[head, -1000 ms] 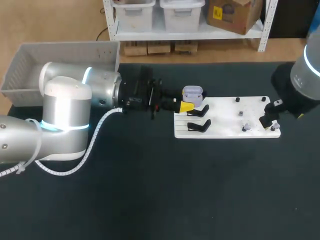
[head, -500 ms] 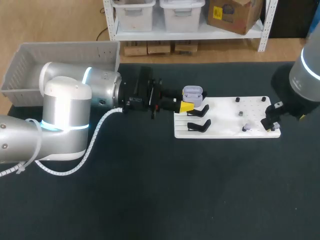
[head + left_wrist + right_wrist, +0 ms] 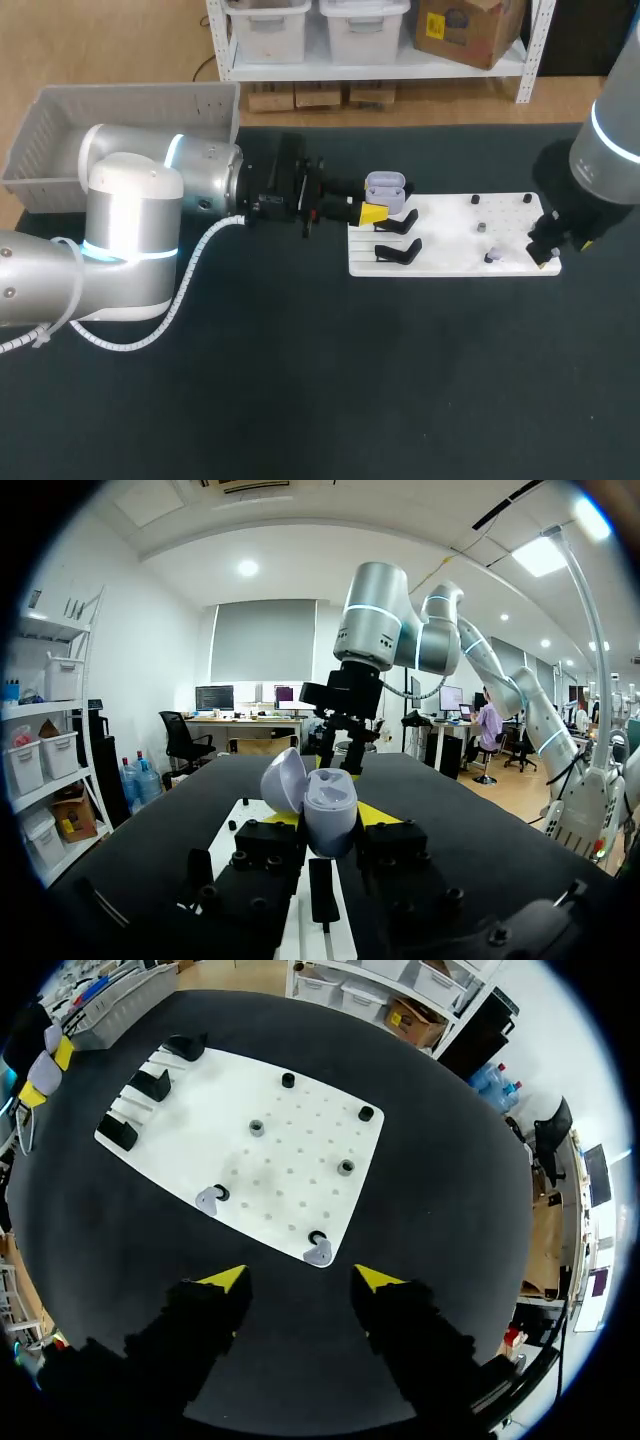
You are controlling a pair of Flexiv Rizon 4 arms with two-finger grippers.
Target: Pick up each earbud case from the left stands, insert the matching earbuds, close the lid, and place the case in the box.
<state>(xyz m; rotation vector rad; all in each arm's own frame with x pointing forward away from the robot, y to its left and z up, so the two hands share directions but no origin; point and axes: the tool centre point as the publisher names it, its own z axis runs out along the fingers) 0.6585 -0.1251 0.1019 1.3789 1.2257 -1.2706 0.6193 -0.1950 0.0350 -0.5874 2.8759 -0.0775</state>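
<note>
Earbud case [image 3: 330,808], lid open, clamped in left hand [image 3: 327,818]; right hand [image 3: 300,1279] apart, empty.

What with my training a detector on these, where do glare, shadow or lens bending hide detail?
Head view: even light, but the right pincer nearly merges with the dark mat. Left wrist view: glare overhead, yet the case is well lit. Right wrist view: the board's straight edges bow, and the pincer's fingers are dark save their yellow tips.
</note>
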